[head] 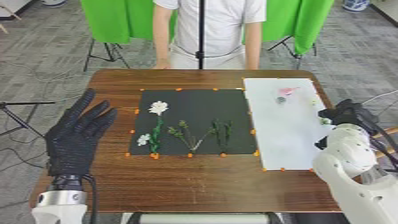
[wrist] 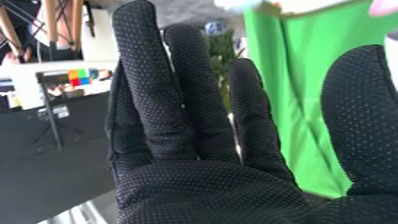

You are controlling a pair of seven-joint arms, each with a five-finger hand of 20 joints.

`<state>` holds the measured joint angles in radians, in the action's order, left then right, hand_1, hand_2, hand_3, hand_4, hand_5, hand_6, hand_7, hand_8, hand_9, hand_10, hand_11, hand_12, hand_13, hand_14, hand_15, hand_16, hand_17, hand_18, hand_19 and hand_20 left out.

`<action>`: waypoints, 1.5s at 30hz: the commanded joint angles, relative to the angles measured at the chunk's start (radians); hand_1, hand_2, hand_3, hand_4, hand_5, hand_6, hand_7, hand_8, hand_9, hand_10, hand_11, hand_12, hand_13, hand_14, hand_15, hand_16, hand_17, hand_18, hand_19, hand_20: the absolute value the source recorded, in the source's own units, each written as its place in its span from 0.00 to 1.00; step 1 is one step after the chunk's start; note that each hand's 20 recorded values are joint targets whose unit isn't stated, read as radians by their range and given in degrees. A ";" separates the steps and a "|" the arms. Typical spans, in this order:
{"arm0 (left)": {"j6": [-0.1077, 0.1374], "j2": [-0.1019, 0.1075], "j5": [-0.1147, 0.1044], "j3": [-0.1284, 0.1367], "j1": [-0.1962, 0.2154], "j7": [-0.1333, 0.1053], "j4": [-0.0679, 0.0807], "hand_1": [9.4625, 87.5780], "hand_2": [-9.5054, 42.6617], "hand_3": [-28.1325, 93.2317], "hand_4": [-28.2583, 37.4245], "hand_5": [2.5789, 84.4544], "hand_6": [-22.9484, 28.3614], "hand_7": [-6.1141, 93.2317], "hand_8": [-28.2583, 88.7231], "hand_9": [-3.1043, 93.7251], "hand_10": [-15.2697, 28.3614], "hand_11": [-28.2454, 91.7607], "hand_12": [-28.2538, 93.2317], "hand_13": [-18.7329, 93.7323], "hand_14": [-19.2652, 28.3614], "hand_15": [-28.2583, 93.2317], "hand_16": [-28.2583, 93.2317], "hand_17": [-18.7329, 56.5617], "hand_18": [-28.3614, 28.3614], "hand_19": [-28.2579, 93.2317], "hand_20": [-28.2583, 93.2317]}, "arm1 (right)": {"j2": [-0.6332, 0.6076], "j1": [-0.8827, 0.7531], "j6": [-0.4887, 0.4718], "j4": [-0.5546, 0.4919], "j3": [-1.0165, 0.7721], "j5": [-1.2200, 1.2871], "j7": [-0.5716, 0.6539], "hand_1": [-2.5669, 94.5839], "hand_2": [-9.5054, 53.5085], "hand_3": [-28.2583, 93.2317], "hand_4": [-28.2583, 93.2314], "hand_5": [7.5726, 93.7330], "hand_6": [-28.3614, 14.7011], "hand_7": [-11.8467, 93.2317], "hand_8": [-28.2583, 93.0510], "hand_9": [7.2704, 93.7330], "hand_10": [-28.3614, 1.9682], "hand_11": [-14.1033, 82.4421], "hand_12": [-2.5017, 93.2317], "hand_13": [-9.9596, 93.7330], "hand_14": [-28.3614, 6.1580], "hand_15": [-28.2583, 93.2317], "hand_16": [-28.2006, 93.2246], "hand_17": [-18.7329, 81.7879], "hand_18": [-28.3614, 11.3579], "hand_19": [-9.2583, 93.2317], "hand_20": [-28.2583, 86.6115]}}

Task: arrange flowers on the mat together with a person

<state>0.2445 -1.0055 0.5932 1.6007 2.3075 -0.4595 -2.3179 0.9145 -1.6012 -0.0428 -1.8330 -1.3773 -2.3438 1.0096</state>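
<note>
"How were the flowers seen from the head view?"

"On the black mat point(head: 200, 102), a full white flower point(head: 158, 107) was seen on a long green stem at the left, with a smaller white bloom point(head: 143, 139) low beside it. A forked, leafy sprig point(head: 184, 131) was spread near the middle, and slender green stems point(head: 227, 131) were laid upright to its right. On the white sheet point(head: 284, 135), a pink flower point(head: 287, 91) was placed near the far end."

"And the hands?"

"The left hand point(head: 73, 140) was held over the left side of the brown table point(head: 178, 185), opened out, its fingers straight and pointed forward. The right hand point(head: 354, 116) was held at the sheet's right edge, where a bit of greenery point(head: 325, 121) was seen just beside it; whether that was touched could not be told."

"What was shown of it in the right wrist view?"

"There, the right hand point(wrist: 204, 192) was seen wide open, its fingers extended and its thumb set well apart from them, with nothing gripped between. Beyond it, a green cloth point(wrist: 306, 135) was hung."
</note>
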 commanded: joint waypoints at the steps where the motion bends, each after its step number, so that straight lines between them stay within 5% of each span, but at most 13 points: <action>1: 0.006 0.004 -0.011 -0.008 0.003 -0.015 0.005 0.16 0.35 0.88 0.02 0.41 0.62 0.17 0.16 0.39 0.83 0.43 0.31 0.41 0.99 0.64 0.14 0.15 0.92 0.73 0.25 | -0.013 0.060 -0.086 0.065 0.053 0.006 -0.005 0.29 0.07 0.86 0.00 0.45 0.68 0.22 0.13 0.70 0.34 0.29 0.15 0.74 0.35 0.57 0.32 0.34 0.16 0.79 0.29; 10: 0.002 -0.002 -0.010 -0.008 -0.002 -0.011 0.008 0.16 0.35 0.88 0.02 0.41 0.62 0.17 0.16 0.39 0.83 0.43 0.31 0.41 0.99 0.65 0.14 0.15 0.92 0.73 0.25 | -0.021 0.089 -0.122 0.136 0.089 0.040 -0.011 0.33 0.04 0.87 0.00 0.48 0.69 0.23 0.12 0.68 0.38 0.28 0.14 0.73 0.35 0.56 0.32 0.34 0.17 0.78 0.30; 15: -0.003 -0.003 -0.008 -0.007 -0.004 -0.010 0.009 0.16 0.35 0.88 0.02 0.41 0.62 0.17 0.16 0.39 0.83 0.43 0.31 0.41 0.99 0.65 0.14 0.15 0.92 0.73 0.25 | -0.041 0.087 -0.054 0.162 0.151 -0.068 -0.039 0.46 0.00 0.88 0.00 0.66 0.72 0.23 0.12 0.80 0.56 0.29 0.15 0.80 0.50 0.52 0.35 0.38 0.24 0.80 0.29; 19: -0.004 -0.003 -0.008 -0.009 -0.006 -0.012 0.009 0.16 0.35 0.88 0.02 0.41 0.62 0.17 0.16 0.39 0.83 0.43 0.31 0.41 0.99 0.65 0.14 0.15 0.92 0.73 0.25 | -0.049 0.089 -0.001 0.174 0.188 -0.109 -0.041 0.59 0.00 0.80 0.00 0.85 0.73 0.25 0.21 0.97 0.70 0.21 0.29 0.85 0.64 0.49 0.44 0.42 0.29 0.83 0.26; 22: -0.007 -0.006 -0.005 -0.006 -0.005 -0.004 0.007 0.16 0.35 0.88 0.02 0.41 0.62 0.17 0.16 0.39 0.83 0.43 0.31 0.41 0.99 0.65 0.14 0.15 0.92 0.73 0.25 | -0.048 0.075 0.026 0.168 0.187 -0.121 -0.041 0.61 0.00 0.80 0.00 0.90 0.74 0.26 0.23 1.00 0.74 0.25 0.31 0.88 0.69 0.47 0.47 0.44 0.30 0.84 0.26; 23: -0.001 0.002 -0.009 -0.009 -0.004 -0.018 0.006 0.16 0.35 0.88 0.02 0.41 0.62 0.17 0.16 0.39 0.83 0.43 0.31 0.41 0.99 0.65 0.14 0.15 0.92 0.73 0.25 | -0.051 0.080 0.044 0.168 0.195 -0.125 -0.038 0.62 0.00 0.80 0.00 0.90 0.74 0.26 0.23 1.00 0.74 0.27 0.31 0.88 0.69 0.47 0.48 0.44 0.30 0.84 0.26; 24: -0.007 -0.007 -0.003 -0.003 -0.003 -0.004 0.005 0.16 0.35 0.88 0.02 0.41 0.62 0.17 0.16 0.39 0.83 0.43 0.31 0.41 0.99 0.65 0.14 0.15 0.92 0.73 0.25 | -0.052 0.068 0.055 0.158 0.189 -0.131 -0.035 0.62 0.00 0.79 0.00 0.91 0.74 0.26 0.23 1.00 0.74 0.27 0.31 0.89 0.69 0.47 0.48 0.44 0.30 0.84 0.26; 38: -0.007 -0.001 0.012 0.023 0.014 -0.005 -0.015 0.16 0.35 0.88 0.02 0.41 0.62 0.17 0.16 0.39 0.83 0.43 0.31 0.41 0.99 0.64 0.14 0.15 0.92 0.73 0.25 | 0.061 0.055 0.162 -0.092 0.156 -0.192 -0.150 0.62 0.00 0.81 0.00 0.93 0.72 0.26 0.23 1.00 0.74 0.31 0.30 0.89 0.69 0.45 0.49 0.44 0.30 0.85 0.25; 45: -0.047 -0.006 0.041 0.027 -0.012 0.034 -0.022 0.16 0.35 0.88 0.02 0.41 0.62 0.17 0.16 0.39 0.83 0.43 0.31 0.41 0.99 0.65 0.14 0.17 0.95 0.78 0.27 | 0.206 0.159 0.114 -0.147 0.321 -0.092 -0.336 0.61 0.00 0.82 0.00 0.93 0.72 0.26 0.24 1.00 0.74 0.32 0.30 0.88 0.69 0.45 0.50 0.43 0.31 0.84 0.25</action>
<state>0.2407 -1.0037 0.6029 1.6247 2.3092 -0.4675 -2.3302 0.9677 -1.5518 0.0971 -1.9266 -1.2175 -2.4993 0.8119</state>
